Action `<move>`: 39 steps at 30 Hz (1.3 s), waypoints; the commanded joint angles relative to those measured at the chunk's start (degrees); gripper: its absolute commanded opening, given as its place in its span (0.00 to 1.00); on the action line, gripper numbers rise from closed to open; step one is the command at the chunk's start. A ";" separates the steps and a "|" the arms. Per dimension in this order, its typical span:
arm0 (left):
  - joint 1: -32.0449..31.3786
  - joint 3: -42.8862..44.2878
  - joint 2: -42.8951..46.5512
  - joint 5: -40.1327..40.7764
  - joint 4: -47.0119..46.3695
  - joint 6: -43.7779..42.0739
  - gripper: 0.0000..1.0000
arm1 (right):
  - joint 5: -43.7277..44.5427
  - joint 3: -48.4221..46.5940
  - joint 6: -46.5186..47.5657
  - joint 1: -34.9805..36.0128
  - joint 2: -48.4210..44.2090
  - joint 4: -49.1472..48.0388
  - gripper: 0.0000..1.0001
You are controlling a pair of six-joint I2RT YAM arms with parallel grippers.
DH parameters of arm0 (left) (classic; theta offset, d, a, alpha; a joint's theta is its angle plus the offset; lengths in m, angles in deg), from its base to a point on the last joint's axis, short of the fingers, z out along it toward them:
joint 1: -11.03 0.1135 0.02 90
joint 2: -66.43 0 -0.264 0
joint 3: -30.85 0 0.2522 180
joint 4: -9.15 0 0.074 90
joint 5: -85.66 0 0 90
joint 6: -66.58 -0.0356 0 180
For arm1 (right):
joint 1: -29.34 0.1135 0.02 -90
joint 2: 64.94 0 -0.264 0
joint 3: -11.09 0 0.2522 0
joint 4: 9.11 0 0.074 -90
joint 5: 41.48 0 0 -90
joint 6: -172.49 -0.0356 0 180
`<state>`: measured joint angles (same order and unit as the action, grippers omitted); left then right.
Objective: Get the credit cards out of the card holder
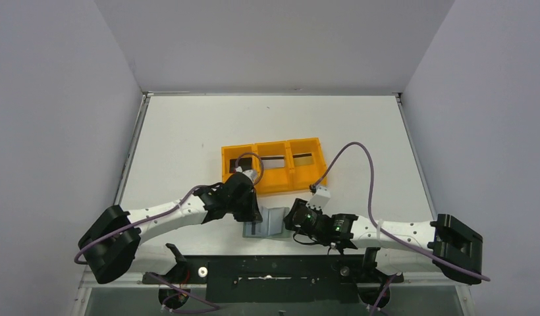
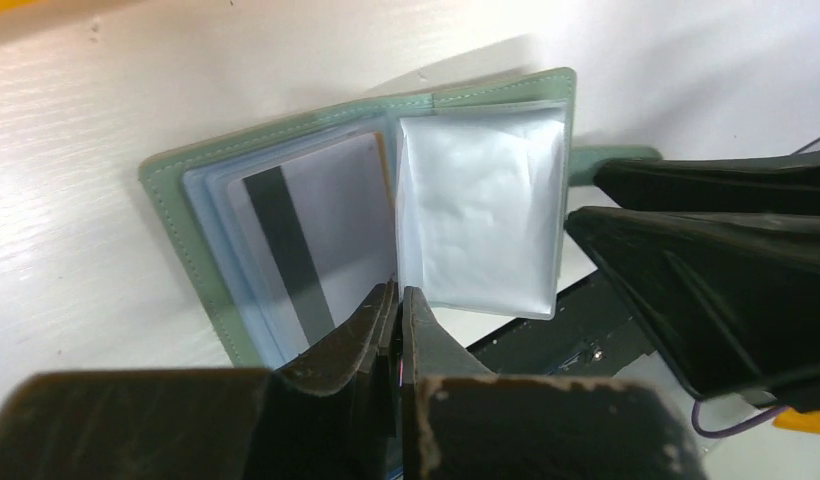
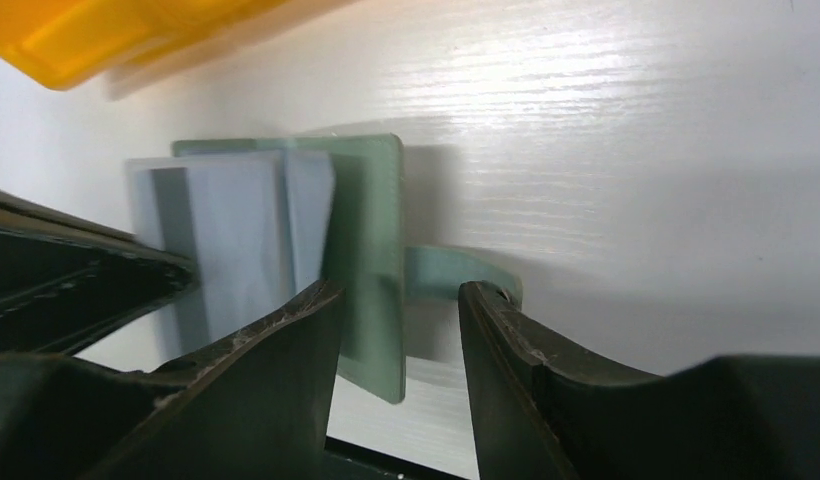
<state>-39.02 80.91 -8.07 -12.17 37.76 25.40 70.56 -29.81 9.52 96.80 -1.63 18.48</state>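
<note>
Robot lab cell — white table (image 1: 188, 131), plain grey walls (image 1: 56, 99)

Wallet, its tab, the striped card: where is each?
wallet (image 2: 171, 200), left wrist view, green left cover edge.
tab (image 3: 456, 275), right wrist view, its flat middle.
card (image 2: 341, 220), left wrist view, grey face beside the stripe.

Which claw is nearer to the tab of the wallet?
Right. The right claw is open, its fingers on either side of the tab. The left claw is shut at the middle of one edge of the wallet, further from the tab.
</note>
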 commanded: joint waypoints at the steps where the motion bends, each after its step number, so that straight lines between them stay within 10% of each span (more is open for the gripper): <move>1: -0.06 6.07 -0.47 2.99 4.94 -2.33 0.02 | 0.77 -2.93 -0.92 -0.47 3.29 0.15 0.46; 12: -3.89 11.11 -9.02 -2.45 -1.79 -1.51 0.25 | -1.94 2.89 -3.27 -0.82 2.38 -10.58 0.44; 21: -7.96 14.67 -14.04 -4.14 -5.07 -0.98 0.33 | 4.95 3.25 -14.45 -0.85 -5.54 5.30 0.45; 39: -1.49 9.14 -0.54 3.23 -0.42 -1.81 0.44 | 4.43 1.20 -7.23 -1.04 -12.87 2.42 0.44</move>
<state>-42.60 91.33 -12.29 -10.53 36.95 24.13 73.58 -24.21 -1.76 96.10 -17.30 23.86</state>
